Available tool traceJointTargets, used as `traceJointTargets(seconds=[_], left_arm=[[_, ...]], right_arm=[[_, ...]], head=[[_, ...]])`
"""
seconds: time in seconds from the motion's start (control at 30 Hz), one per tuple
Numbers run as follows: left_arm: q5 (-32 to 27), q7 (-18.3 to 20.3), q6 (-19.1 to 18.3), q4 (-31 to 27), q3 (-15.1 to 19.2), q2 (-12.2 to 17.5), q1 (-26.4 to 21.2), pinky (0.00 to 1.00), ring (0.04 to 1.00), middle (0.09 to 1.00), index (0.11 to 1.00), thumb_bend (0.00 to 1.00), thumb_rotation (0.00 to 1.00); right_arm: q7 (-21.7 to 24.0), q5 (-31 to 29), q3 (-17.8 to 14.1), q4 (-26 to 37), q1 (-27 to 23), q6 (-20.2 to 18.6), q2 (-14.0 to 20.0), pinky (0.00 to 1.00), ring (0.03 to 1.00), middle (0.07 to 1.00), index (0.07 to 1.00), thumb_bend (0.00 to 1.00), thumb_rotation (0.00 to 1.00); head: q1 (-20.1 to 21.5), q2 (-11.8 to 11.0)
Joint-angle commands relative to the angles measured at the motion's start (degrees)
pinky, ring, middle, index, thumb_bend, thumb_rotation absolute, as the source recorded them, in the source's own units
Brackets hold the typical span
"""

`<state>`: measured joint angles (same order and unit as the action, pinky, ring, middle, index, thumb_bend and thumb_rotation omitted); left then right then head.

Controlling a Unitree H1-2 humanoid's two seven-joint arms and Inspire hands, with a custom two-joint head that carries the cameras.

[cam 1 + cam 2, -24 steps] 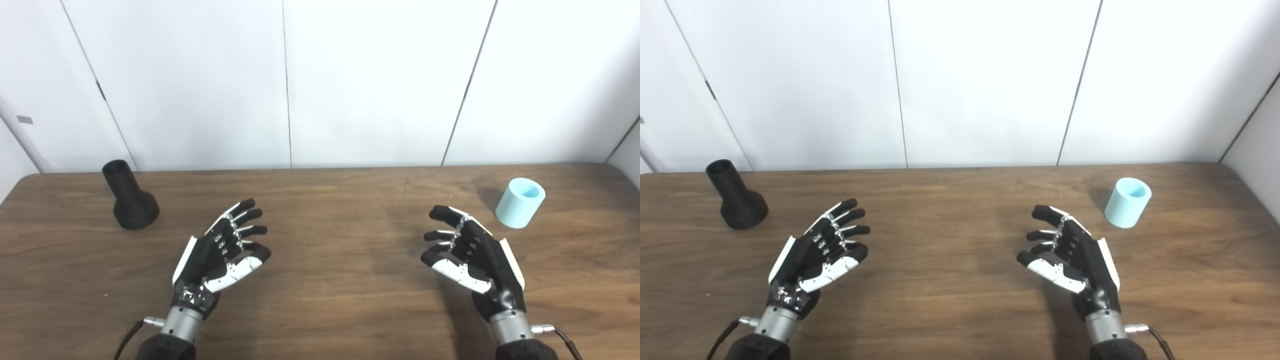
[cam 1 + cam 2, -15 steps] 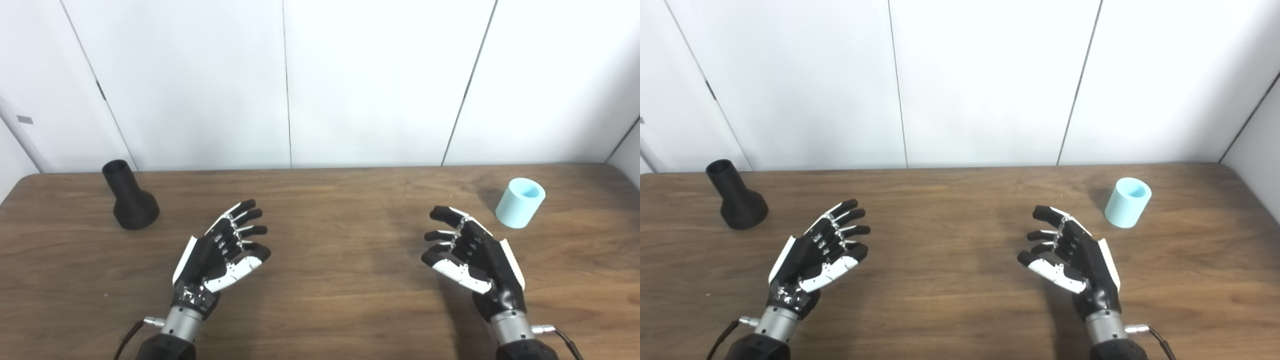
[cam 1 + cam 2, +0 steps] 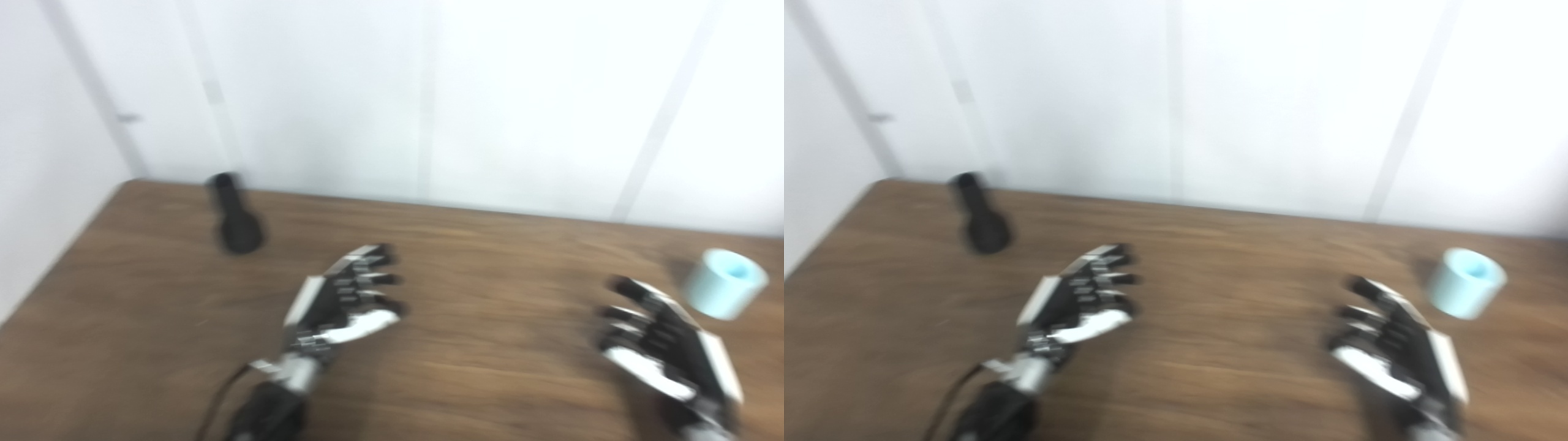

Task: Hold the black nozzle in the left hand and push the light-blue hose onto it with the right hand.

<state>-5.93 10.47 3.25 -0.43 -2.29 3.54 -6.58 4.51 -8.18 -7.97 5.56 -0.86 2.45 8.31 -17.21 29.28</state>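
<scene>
hovering over the brown wood-grain table (image 3: 465,380), both robot hands are empty and both views are smeared with blur. left hand (image 3: 343,303), black with white and silver panels, sits left of the table's middle, palm turned inward, fingers (image 3: 375,264) spread apart and reaching toward the far edge, holding nothing. its silver wrist and a dark cable trail down to the bottom edge. right hand (image 3: 664,349), same black-and-white build, sits low on the right side, fingers (image 3: 626,288) apart and a little curled, also holding nothing; its outer edge runs close to the picture's bottom right corner.

black flared nozzle (image 3: 234,215) is on the table near the far left corner, wide base toward the camera, narrow neck toward the wall; blur makes it hard to say if it is upright or tilted. it is well apart from the left hand, further back and to the left. light-blue short cylindrical hose piece (image 3: 724,283) is on the table at the far right, open end up and tipped slightly right, near the right hand's fingertips but not touching them. nozzle and hose are well apart, on opposite sides of the table.

white panelled wall (image 3: 1176,104) with grey seams stands behind the table.
</scene>
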Motion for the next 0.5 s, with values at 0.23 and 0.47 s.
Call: traceJointTargets(seconds=[0.23,0.47], left_arm=[[2.48,-2.82,3.16,0.49,-0.23,-2.72,-2.19,0.6,0.715,0.8,0.825,0.76,0.17],[6.03,-7.39,2.32,-4.62,2.83,-1.83,-1.67,0.62,0.735,0.777,0.796,0.73,0.23]], right_arm=[[-0.62,-0.46,-0.26,3.4,-2.02,-1.14,0.72,0.43,0.498,0.671,0.655,0.85,0.23],[-0.62,-0.82,-0.64,2.65,-2.73,-0.71,0.8,0.35,0.47,0.624,0.592,0.95,0.3]], head=[[-3.97,-2.53],[-4.96,-2.62]])
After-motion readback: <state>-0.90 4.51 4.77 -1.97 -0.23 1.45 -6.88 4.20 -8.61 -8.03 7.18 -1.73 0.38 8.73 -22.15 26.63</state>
